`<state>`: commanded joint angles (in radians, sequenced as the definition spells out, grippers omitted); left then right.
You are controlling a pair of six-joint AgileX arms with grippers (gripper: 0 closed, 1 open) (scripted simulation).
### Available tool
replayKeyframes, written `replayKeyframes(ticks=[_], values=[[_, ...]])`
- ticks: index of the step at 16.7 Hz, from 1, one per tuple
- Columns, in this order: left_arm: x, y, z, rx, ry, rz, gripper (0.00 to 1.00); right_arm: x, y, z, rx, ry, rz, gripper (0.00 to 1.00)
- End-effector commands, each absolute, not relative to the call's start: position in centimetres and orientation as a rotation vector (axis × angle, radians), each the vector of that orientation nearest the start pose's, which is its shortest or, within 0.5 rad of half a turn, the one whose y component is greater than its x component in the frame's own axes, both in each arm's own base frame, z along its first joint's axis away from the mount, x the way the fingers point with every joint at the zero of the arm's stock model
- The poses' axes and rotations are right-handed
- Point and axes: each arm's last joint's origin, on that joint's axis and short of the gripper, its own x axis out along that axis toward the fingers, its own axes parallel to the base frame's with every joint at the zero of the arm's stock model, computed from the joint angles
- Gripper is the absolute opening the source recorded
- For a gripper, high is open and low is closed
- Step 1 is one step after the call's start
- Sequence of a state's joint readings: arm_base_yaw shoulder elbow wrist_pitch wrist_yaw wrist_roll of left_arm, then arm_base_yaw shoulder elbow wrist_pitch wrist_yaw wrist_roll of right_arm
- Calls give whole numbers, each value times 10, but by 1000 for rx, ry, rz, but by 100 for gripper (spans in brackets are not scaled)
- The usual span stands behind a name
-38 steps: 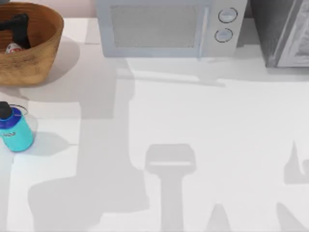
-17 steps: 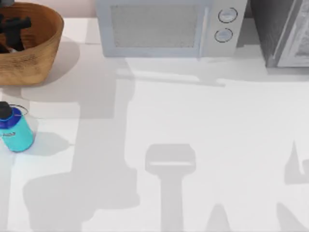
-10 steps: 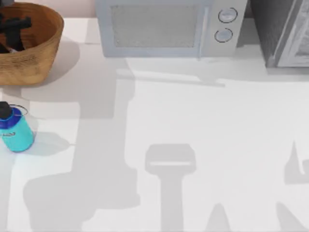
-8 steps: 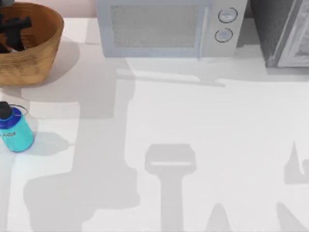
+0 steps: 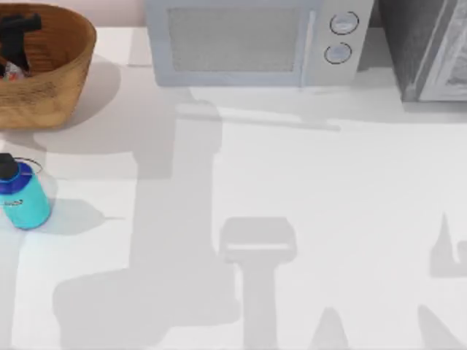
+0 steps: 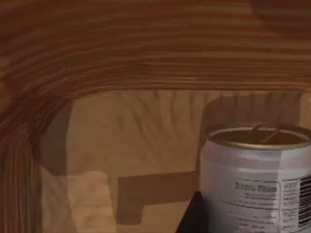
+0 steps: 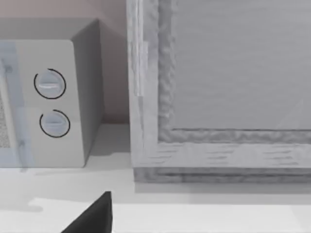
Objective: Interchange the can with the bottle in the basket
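The wicker basket (image 5: 62,80) stands at the table's far left corner. My left gripper (image 5: 16,33) hangs inside it, close to the far wall. The white can (image 5: 9,71) with red markings peeks out just nearer than the gripper, at the picture's left edge. In the left wrist view the can (image 6: 255,179) stands upright on the basket floor (image 6: 126,141), close up, with a dark part of the gripper against its lower side. The teal bottle (image 5: 23,198) with a black cap stands upright on the table in front of the basket. A dark part of my right gripper (image 7: 92,216) shows in the right wrist view.
A grey microwave (image 5: 252,40) sits along the back edge, its two dials (image 7: 51,104) facing the right wrist camera. A grey textured cabinet (image 5: 430,47) fills the far right corner. Arm shadows lie across the white table (image 5: 328,189).
My left gripper has shifted toward the basket's far wall. The can, hidden beneath it a moment ago, shows again. The arm's shadow on the table has slid to the right.
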<state>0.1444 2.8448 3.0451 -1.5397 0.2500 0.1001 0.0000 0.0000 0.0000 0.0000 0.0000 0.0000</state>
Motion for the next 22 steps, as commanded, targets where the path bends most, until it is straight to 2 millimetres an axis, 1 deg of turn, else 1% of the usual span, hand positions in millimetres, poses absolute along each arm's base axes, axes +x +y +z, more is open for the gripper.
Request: replayKeyframes(ticks=[2,4,6,7,8,10,12,13,14,15,17,19,20,22], values=[[519,74,216,-157,1267,-104,0,106,-1,160,0,0,0,100],[508,68,252,-124,1206,-80,0,106,-1,160,0,0,0,100],[488,59,291,-87,1127,-59,0,106,-1,160,0,0,0,100],[473,54,311,-68,1082,-50,0,106,-1,160,0,0,0,100],[455,48,330,-50,1033,-41,0,106,-1,160,0,0,0,100],[411,37,363,-17,926,-27,0,106,-1,160,0,0,0,100],[358,26,384,9,811,-14,0,106,-1,160,0,0,0,100],[330,22,388,19,754,-8,0,106,-1,160,0,0,0,100],[302,17,388,27,696,-3,0,106,-1,160,0,0,0,100],[274,14,384,34,640,1,0,106,-1,160,0,0,0,100],[222,8,364,41,531,7,0,106,-1,160,0,0,0,100],[179,4,332,42,428,10,0,106,-1,160,0,0,0,100],[162,3,314,41,379,11,0,106,-1,160,0,0,0,100],[136,1,274,35,287,11,0,106,-1,160,0,0,0,100]])
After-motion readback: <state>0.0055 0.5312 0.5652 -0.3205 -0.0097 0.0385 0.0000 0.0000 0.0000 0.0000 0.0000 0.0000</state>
